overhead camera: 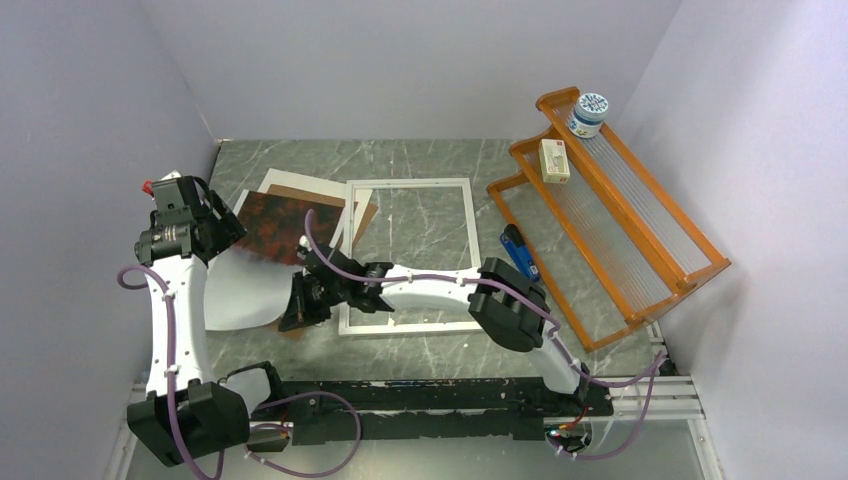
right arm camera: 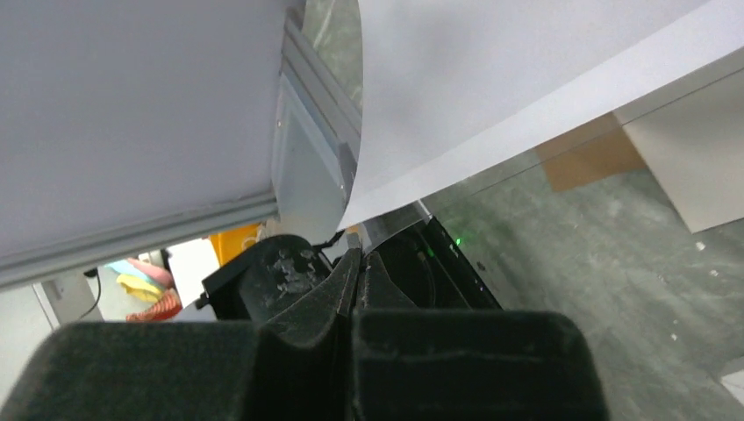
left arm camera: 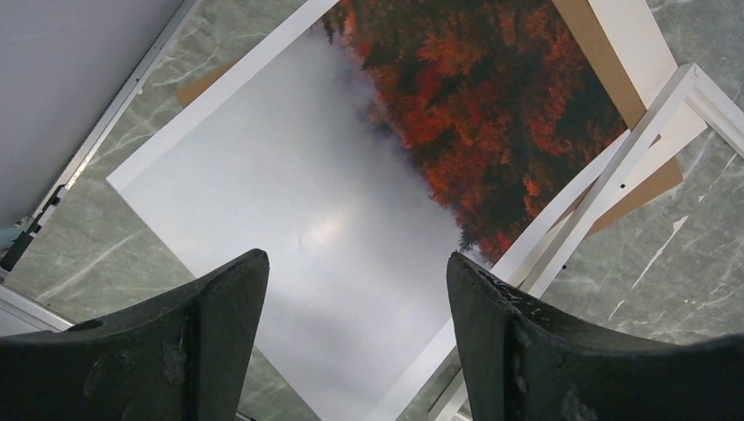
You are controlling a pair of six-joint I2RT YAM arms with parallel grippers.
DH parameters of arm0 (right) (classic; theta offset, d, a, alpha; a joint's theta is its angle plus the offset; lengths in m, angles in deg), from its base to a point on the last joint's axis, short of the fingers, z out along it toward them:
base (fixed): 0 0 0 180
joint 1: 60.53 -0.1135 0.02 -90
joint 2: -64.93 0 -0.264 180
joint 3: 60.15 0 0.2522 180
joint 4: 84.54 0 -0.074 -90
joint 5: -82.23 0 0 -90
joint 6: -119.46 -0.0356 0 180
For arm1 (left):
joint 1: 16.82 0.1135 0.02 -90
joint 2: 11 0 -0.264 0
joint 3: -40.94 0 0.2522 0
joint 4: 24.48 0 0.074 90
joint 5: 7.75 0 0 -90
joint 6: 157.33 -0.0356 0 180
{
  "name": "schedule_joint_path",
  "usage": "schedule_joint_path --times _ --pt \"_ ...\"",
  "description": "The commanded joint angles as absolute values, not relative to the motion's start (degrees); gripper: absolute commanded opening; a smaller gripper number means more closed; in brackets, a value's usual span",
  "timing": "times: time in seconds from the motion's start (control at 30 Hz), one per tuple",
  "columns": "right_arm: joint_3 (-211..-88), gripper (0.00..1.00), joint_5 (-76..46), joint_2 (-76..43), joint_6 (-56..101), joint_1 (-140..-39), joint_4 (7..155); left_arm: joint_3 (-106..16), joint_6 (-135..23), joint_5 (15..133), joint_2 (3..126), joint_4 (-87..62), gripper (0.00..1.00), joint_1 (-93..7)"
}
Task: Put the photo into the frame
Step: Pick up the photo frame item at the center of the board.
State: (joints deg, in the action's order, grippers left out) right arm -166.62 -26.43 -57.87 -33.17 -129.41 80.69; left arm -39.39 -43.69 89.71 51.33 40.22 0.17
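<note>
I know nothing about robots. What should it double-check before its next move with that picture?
1. Right gripper shut at a corner of the photo; real hold: cannot tell.
2. Left gripper open above the photo: ok.
3. Photo lying flat: not ok, its near part curls upward.
4. Photo inside the frame: not ok, it lies left of the rim.
</note>
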Motion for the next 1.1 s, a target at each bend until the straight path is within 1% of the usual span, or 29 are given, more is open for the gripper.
schedule_joint_path --times 0.0,0.17,0.3,0.4,0.47,0.53,0.7,1.07 --pt "-165.35 0.0 -33.58 -57.95 -32.33 -129.63 81.44 -40.49 -43.51 90.71 50.97 40.1 0.8 0.14" --pt "-165.84 0.0 -35.67 -59.16 -28.54 -129.65 78.09 -39.43 -43.05 89.54 51.03 39.64 0.8 0.14" --pt "-169.97 0.0 -32.4 -59.97 -21.16 -128.84 68.61 -39.04 -42.98 88.97 51.31 39.49 0.8 0.14" --pt "-173.29 0.0 -33.23 -60.14 -17.17 -127.23 64.76 -38.69 -42.8 88.77 51.36 39.18 0.79 0.14" --pt "-175.82 0.0 -31.49 -59.59 -14.63 -126.47 61.04 -38.7 -42.81 88.44 51.2 38.94 0.79 0.14" --pt "-175.21 0.0 -30.87 -57.59 -13.9 -125.22 60.27 -38.78 -42.86 87.85 51.14 38.94 0.79 0.14" --pt "-166.42 0.0 -29.92 -50.94 -13.19 -121.2 62.37 -37.4 -42.62 83.5 51.37 38.23 0.78 0.14" --pt "-138.42 0.0 -28.94 -32.01 -11.27 -113.55 66.24 -28.57 -36.26 67.03 53.45 31.51 0.71 0.03"
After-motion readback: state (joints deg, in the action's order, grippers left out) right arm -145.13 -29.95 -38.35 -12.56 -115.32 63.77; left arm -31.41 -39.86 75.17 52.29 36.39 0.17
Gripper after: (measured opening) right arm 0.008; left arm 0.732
